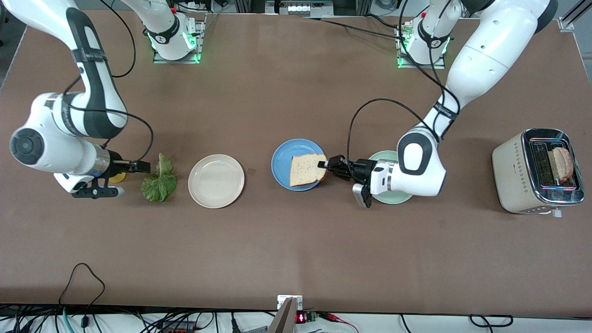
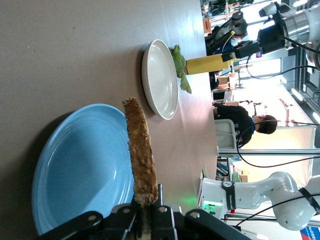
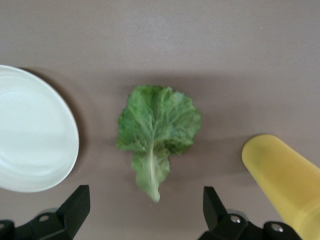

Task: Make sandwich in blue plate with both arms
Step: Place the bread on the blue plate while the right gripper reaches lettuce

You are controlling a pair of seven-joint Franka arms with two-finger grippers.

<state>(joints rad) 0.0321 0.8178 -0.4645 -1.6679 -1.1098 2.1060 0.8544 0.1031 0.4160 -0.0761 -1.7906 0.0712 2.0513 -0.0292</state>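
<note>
The left gripper is pinching a bread slice over the blue plate, while the right gripper is hovering spread by the lettuce leaf.

Brown table: lettuce leaf and yellow bottle mid-left of frame, cream plate beside, blue plate center, mint plate center-right, toaster right edge.
</note>
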